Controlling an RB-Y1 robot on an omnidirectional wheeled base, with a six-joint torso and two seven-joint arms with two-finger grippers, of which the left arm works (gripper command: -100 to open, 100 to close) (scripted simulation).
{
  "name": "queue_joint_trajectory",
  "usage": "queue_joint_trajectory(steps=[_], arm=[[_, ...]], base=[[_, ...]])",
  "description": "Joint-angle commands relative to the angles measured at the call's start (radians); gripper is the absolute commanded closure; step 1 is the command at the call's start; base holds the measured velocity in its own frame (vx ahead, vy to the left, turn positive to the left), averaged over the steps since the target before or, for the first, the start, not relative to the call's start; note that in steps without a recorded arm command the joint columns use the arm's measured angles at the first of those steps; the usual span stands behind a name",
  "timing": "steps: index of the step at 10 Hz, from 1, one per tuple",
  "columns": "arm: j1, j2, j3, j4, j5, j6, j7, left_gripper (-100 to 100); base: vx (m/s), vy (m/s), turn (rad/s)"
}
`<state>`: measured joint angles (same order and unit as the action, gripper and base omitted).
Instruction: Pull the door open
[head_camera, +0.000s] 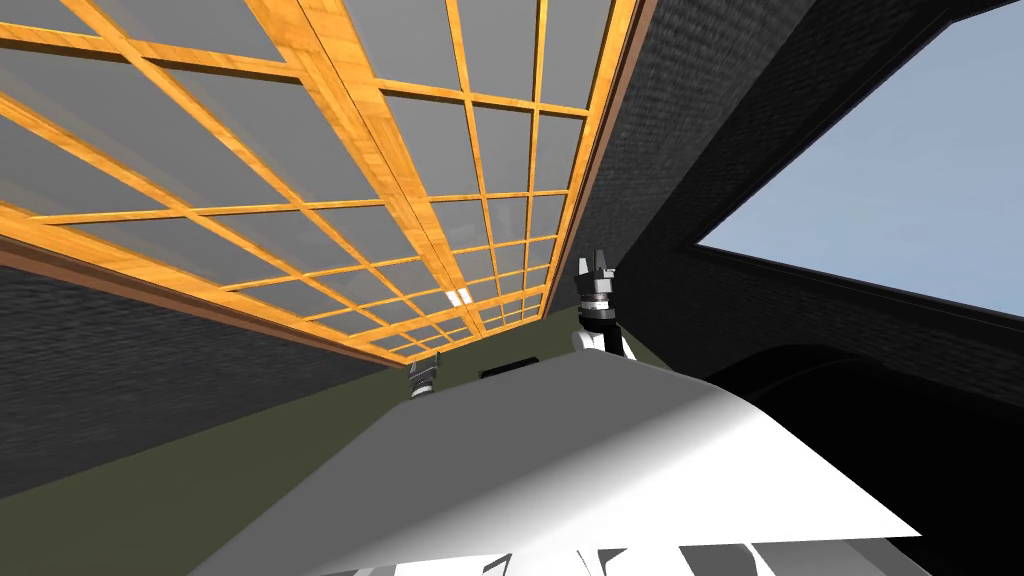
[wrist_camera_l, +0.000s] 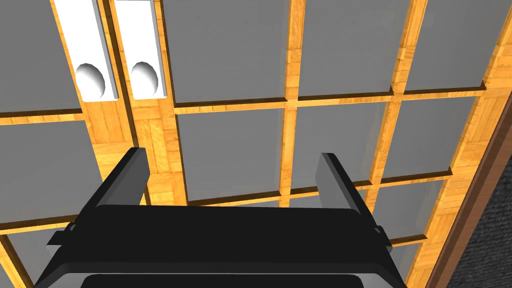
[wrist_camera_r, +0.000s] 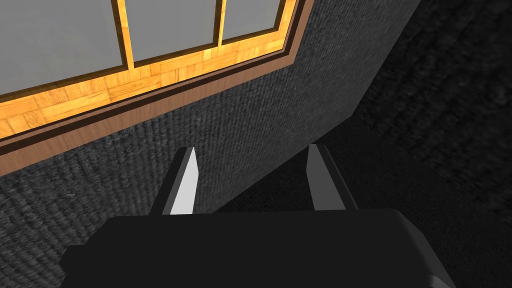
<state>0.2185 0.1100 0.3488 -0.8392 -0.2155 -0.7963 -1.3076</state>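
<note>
Orange wooden lattice door with grey panes (wrist_camera_l: 235, 145): seen shut, in two leaves.
Dark textured wall (wrist_camera_r: 260, 125): just past the door's brown frame.
White upright handle plates with round knobs (wrist_camera_l: 142, 55): on the leaves' meeting edges, ahead of the left gripper (wrist_camera_l: 232, 155), out past one finger; long axis up the door.
Left gripper: fingers apart, empty; judged nearer.
Right gripper (wrist_camera_r: 252, 149): fingers apart, aimed at the wall.
</note>
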Motion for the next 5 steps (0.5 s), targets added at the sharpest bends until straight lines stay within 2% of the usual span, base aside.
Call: queue_joint_trajectory(steps=[1,4,5], arm=[[0.017,0.006,0.027,0.025,0.004,0.0,-0.011,-100],[0.041,0.014,0.072,0.058,0.011,0.006,-0.027,-100],[0.044,0.015,0.079,0.062,0.011,0.007,-0.03,-100]], base=[[-0.138,-0.006,0.033],[-0.168,0.032,0.018],[-0.14,-0.003,0.005]])
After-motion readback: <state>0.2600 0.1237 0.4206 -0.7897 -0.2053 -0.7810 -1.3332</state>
